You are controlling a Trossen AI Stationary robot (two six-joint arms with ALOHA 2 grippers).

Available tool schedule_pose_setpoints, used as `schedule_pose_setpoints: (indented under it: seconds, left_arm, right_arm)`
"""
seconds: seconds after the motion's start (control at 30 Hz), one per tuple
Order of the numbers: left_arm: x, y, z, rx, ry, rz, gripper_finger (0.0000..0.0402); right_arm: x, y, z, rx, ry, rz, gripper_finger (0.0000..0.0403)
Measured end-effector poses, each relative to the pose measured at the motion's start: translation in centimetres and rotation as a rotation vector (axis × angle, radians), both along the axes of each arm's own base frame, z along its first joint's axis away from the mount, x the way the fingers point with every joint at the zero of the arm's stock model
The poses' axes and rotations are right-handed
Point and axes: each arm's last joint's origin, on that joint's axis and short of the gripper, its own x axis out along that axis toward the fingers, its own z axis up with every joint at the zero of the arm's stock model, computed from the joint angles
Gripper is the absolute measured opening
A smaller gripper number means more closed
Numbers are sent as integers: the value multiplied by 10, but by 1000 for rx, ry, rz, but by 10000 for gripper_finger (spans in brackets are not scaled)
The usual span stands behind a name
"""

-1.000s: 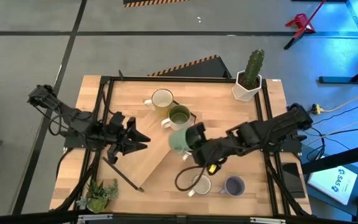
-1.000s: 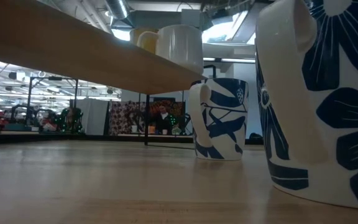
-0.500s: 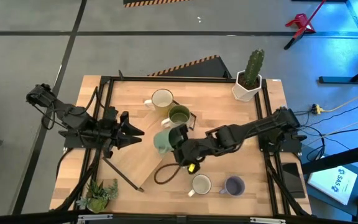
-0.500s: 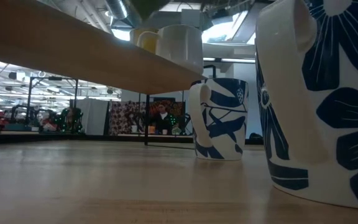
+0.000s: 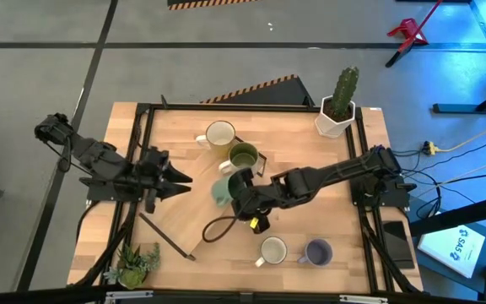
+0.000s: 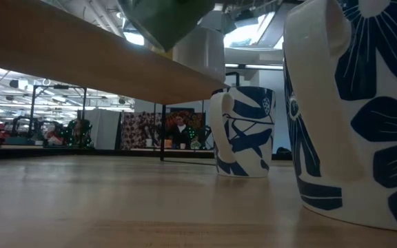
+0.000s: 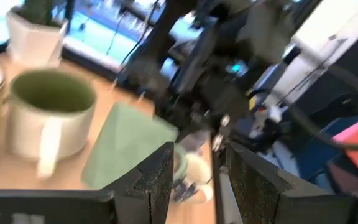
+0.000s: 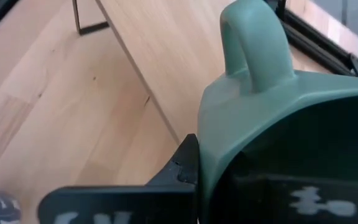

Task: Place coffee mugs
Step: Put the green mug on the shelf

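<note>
The right gripper reaches over the middle of the table and pinches the teal green mug by its rim, one dark finger against the mug's outer wall; the mug hangs above the raised wooden shelf, and in the low view its underside shows just over the shelf's edge; in the right wrist view its thick looped handle stands clear, smooth and matte. The left gripper waits just beside that mug on the left half of the table, its two dark fingers spread with a gap between them.

Five mugs show from above; one is the teal one held; two stand touching near the far middle, a cream mug and a white mug with olive-green inside; two more stand side by side near the front edge, a white mug and a lavender mug, their outsides patterned white and dark blue in the low view. The teal one is angular and matte, the others round, glazed ceramic, with one handle each.

One white angular pot with a cactus stands at the far right corner; one small leafy plant sits at the front left; the table is pale wood with a black metal frame.
</note>
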Motion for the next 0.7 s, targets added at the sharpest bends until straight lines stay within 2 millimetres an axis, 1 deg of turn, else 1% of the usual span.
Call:
schedule_pose_setpoints:
  seconds: [0.2, 0.47, 0.7]
  left_arm:
    - [2, 1, -10, 22, 91, 29, 142]
    - [4, 0, -14, 20, 116, 38, 142]
    - [5, 0, -14, 21, 117, 39, 142]
  right_arm:
    - [1, -4, 0, 22, 6, -3, 1]
    - [7, -1, -9, 76, 32, 37, 1]
    - [9, 0, -13, 72, 41, 37, 17]
